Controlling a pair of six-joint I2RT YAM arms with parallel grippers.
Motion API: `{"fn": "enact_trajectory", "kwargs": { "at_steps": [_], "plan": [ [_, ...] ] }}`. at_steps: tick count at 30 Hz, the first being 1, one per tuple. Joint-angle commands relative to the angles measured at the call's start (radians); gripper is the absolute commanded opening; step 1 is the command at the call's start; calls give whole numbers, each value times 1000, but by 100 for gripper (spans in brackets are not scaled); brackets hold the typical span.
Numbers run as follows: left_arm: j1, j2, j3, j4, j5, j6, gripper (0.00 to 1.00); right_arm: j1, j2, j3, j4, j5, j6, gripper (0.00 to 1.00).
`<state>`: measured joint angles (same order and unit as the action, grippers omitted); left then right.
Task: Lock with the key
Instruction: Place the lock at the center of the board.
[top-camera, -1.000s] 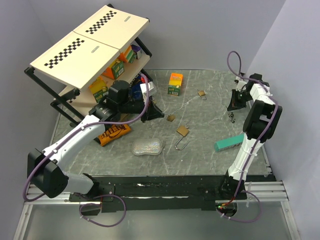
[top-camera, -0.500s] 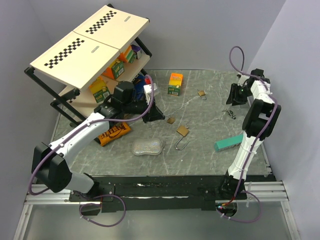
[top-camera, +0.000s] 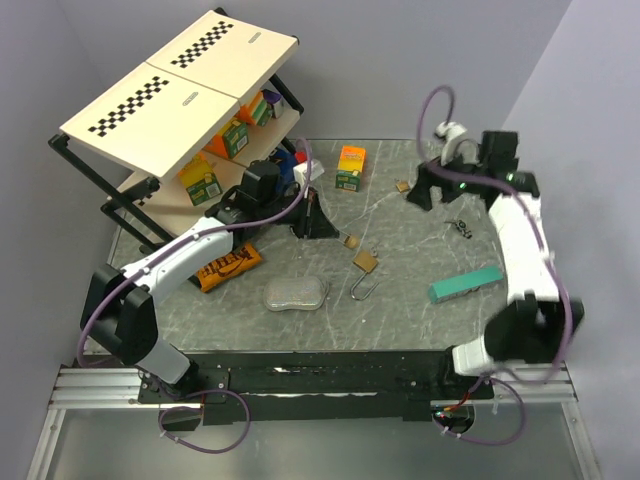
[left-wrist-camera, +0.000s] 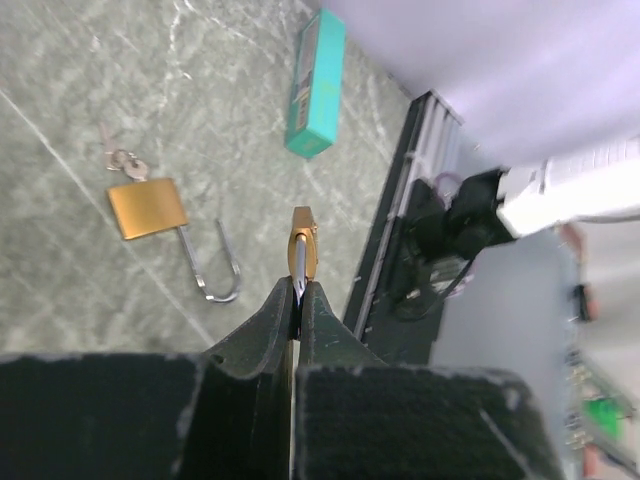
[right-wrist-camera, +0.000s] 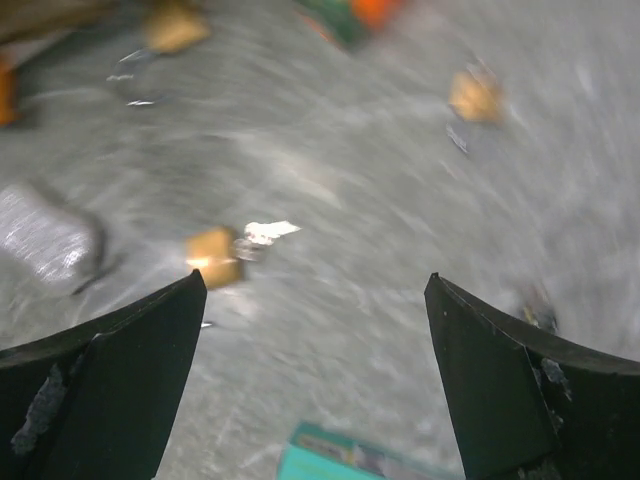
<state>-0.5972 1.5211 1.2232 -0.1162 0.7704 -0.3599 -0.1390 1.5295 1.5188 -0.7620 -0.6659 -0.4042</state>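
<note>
My left gripper (left-wrist-camera: 298, 288) (top-camera: 327, 230) is shut on a small brass padlock (left-wrist-camera: 304, 243) (top-camera: 346, 240), pinching it edge-on at its fingertips. Just beyond lies a larger brass padlock (left-wrist-camera: 147, 207) (top-camera: 365, 261) with its shackle swung open and a small key ring (left-wrist-camera: 121, 160) beside its body. A separate bunch of keys (top-camera: 460, 228) lies on the table at the right. My right gripper (top-camera: 424, 191) (right-wrist-camera: 313, 282) hangs open over the back right of the table, holding nothing. Its view is blurred, showing the larger padlock (right-wrist-camera: 212, 256) below.
A third small padlock (top-camera: 403, 186) (right-wrist-camera: 474, 93) lies near the right gripper. A teal box (top-camera: 465, 285) (left-wrist-camera: 315, 85) sits front right, a silver pouch (top-camera: 297, 293) front centre, an orange snack bag (top-camera: 226, 266) left. An orange-green carton (top-camera: 350, 166) and a tilted shelf (top-camera: 190, 85) stand at the back.
The left gripper has moved only slightly with the small padlock. The right arm has swung left from the table's right edge and its jaws have opened wide.
</note>
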Motion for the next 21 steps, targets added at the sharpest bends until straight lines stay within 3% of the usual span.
{"fn": "enact_trajectory", "kwargs": {
  "at_steps": [1, 9, 21],
  "plan": [
    [-13, 10, 50, 90, 32, -145, 1, 148, -294, -228, 84, -130, -127, 99],
    [-29, 19, 39, 145, 86, -263, 1, 502, -532, -457, 217, -32, -168, 97],
    [-56, -4, 18, 156, 83, -267, 1, 634, -563, -528, 308, 141, -234, 76]
  ]
}}
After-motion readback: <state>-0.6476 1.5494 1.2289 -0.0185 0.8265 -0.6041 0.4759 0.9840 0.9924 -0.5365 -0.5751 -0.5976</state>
